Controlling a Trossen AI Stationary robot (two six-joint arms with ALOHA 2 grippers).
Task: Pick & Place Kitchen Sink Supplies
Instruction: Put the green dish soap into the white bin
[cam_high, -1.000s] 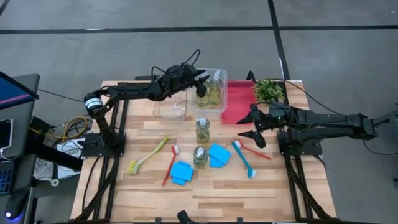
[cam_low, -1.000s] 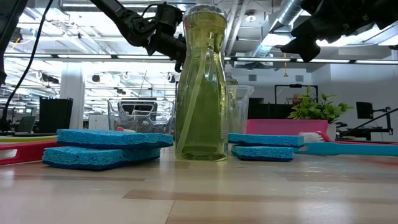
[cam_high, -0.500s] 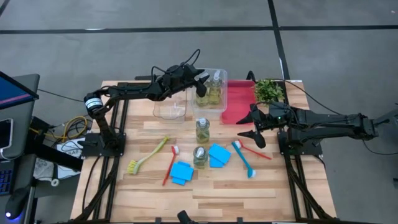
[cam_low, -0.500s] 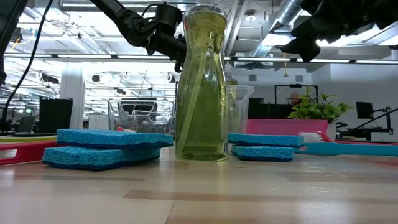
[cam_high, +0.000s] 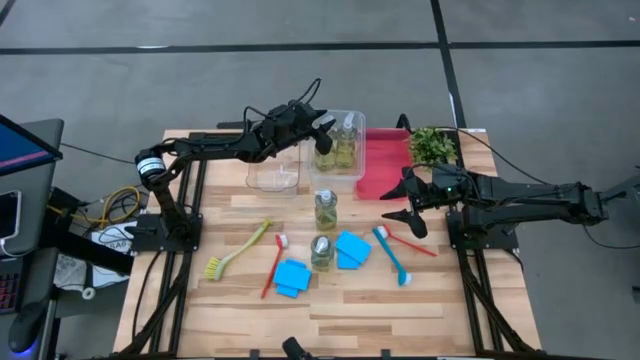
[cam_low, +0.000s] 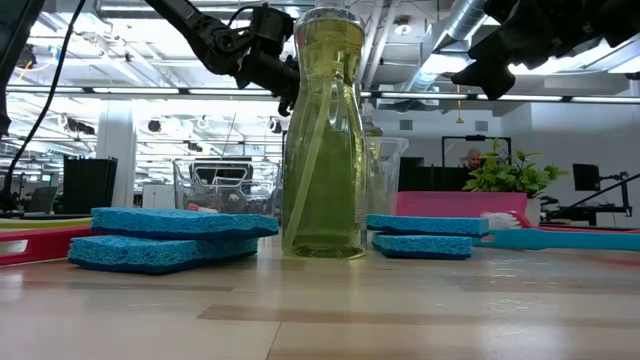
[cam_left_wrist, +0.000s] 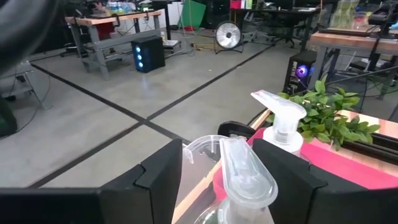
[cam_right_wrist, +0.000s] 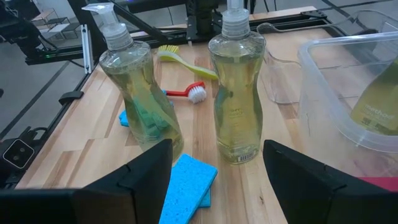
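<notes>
1. Clear bottle (cam_high: 347, 141) stands upright in the clear bin (cam_high: 352, 168) near the table's far edge, pump up.
2. Left gripper (cam_high: 325, 127) sits spread wide around its pump, gripping nothing.
3. Right gripper (cam_high: 405, 203) hangs open, empty, beside the red bin (cam_high: 383, 160).

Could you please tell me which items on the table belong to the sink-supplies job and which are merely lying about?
Job items:
clear bottles of yellow-green liquid
slim red-handled brush
blue-handled brush
yellow-green brush
flat bright-blue square sponges
clear rectangular bin
red rectangular bin

Merely about:
small leafy green plant
</notes>
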